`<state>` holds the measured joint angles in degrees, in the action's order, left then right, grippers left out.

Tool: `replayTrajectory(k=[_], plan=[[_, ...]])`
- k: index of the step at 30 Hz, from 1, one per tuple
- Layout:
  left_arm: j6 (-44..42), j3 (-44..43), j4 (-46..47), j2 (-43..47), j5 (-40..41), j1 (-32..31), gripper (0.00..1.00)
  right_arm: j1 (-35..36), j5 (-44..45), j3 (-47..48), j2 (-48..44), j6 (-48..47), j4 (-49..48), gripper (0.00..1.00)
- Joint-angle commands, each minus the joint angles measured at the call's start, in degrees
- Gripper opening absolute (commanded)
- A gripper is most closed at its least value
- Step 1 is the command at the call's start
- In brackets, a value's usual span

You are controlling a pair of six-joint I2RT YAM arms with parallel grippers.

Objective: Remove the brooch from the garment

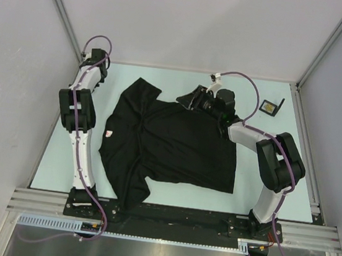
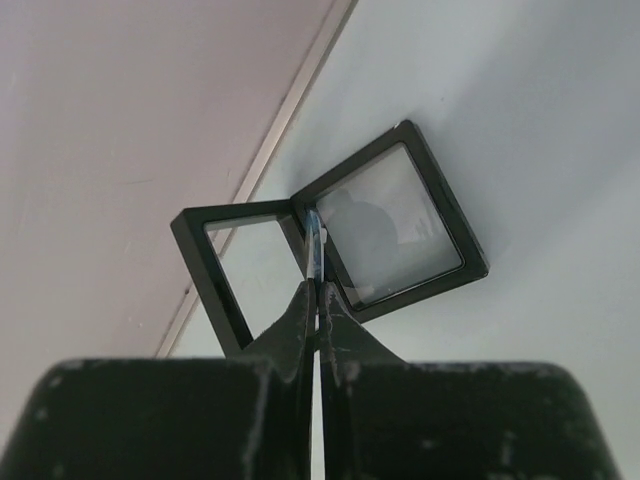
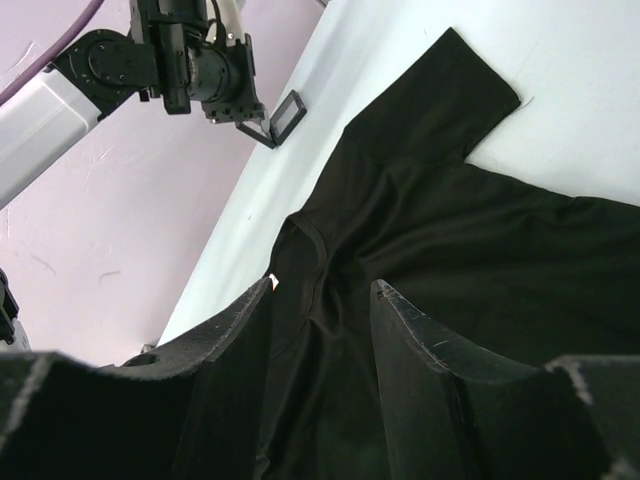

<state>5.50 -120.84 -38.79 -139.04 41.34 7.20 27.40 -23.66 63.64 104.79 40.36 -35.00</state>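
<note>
In the top view the garment [image 1: 175,144] is seen spread flat across the middle of the frame. The left arm [image 1: 87,89] is stretched to the upper left corner of the table [image 1: 181,195], and the right arm [image 1: 248,136] is bent over the shirt's upper edge. In the left wrist view the left gripper [image 2: 318,290] is shown with jaws pressed together on a small pale sliver. This is probably the brooch [image 2: 317,230], though it is too small to be sure, and it is held over the hinge of an open black case [image 2: 410,200] at frame centre. In the right wrist view the right gripper [image 3: 323,284] is seen with jaws spread and empty above the shirt's edge near a sleeve. The pinched piece is best carried over one open half and lowered close before the jaws are parted, so that it cannot bounce out.
</note>
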Motion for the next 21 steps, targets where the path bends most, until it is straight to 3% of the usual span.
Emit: replayTrajectory(k=[1, 21], plan=[[-0.2, 0.7, 0.3, 2.7, 1.5, 0.0, 0.0, -0.2, -0.5, 0.3, -0.6, -0.4, -2.0, 0.48], [0.0, -1.4, -0.2, 1.3, 1.3, 0.1, 0.0, -0.1, -0.9, 0.3, 0.1, 0.4, -3.0, 0.48]])
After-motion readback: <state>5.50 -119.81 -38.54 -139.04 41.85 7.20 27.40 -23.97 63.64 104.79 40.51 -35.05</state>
